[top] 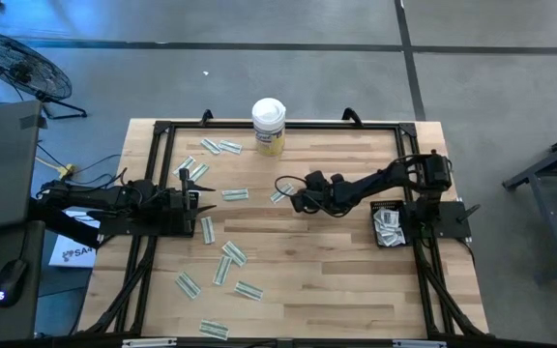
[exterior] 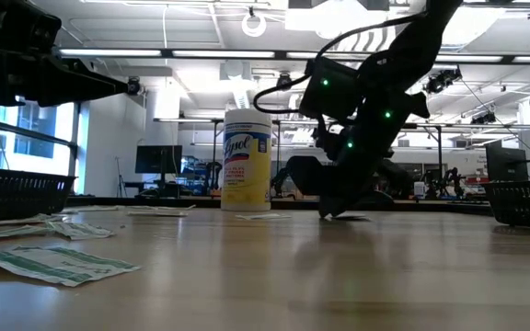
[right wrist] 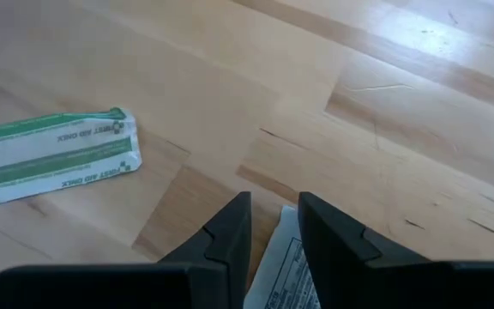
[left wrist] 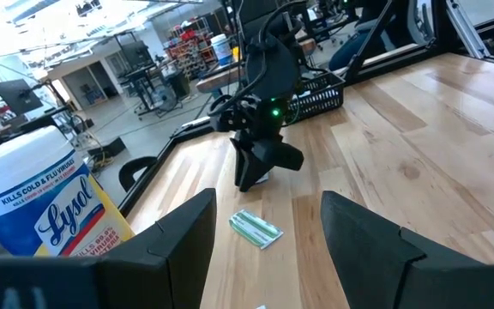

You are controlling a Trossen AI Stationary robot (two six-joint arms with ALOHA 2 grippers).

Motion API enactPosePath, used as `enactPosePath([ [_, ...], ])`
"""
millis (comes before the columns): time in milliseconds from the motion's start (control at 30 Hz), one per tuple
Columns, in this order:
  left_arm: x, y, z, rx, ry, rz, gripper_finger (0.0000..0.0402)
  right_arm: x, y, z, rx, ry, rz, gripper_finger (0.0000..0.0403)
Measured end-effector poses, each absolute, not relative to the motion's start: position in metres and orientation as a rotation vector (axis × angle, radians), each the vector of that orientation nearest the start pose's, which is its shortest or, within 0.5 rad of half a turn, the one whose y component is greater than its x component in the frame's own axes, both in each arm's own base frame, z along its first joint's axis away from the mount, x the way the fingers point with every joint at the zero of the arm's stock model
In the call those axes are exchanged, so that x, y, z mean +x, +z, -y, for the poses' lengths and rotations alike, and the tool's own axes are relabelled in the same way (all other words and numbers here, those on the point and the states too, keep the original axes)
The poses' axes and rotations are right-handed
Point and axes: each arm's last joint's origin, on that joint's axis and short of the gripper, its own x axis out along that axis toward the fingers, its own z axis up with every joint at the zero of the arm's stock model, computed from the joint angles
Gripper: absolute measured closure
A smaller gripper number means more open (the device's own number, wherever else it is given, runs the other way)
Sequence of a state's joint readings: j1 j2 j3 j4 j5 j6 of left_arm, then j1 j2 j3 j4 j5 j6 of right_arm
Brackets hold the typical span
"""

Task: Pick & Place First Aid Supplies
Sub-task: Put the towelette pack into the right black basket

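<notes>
Right gripper fingers part open over a white packet flat on the table | step: picking; next: lift, carry to the black basket | left gripper spread, waiting | green-white strips scattered

1. The flat paper strip packet just beside the right gripper is white with green bands and green lettering.
2. The small paper packet between its black fingers is white with dark print.
3. The plastic canister beyond that gripper has a white lid and yellow label with blue script.
4. The plank table is pale wood.
</notes>
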State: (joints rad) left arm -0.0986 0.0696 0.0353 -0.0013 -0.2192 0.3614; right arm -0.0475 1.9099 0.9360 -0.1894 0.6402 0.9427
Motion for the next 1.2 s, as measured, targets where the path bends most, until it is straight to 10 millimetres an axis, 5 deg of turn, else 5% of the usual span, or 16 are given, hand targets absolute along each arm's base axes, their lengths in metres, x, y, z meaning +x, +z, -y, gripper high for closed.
enactPosePath([
  [267,0.1,0.17,0.004,0.367,0.113,-0.057,0.0195,0.328,0.099,0.035,0.49,-1.074,-0.745,0.0318],
  [567,0.1,0.17,0.004,0.367,0.112,-0.057,0.0195,0.326,0.099,0.038,0.503,-1.07,-0.785,0.0397],
  [1200,0.1,0.17,0.004,0.367,0.112,-0.057,0.0195,0.314,0.128,0.028,0.52,-0.985,-0.859,0.0402],
])
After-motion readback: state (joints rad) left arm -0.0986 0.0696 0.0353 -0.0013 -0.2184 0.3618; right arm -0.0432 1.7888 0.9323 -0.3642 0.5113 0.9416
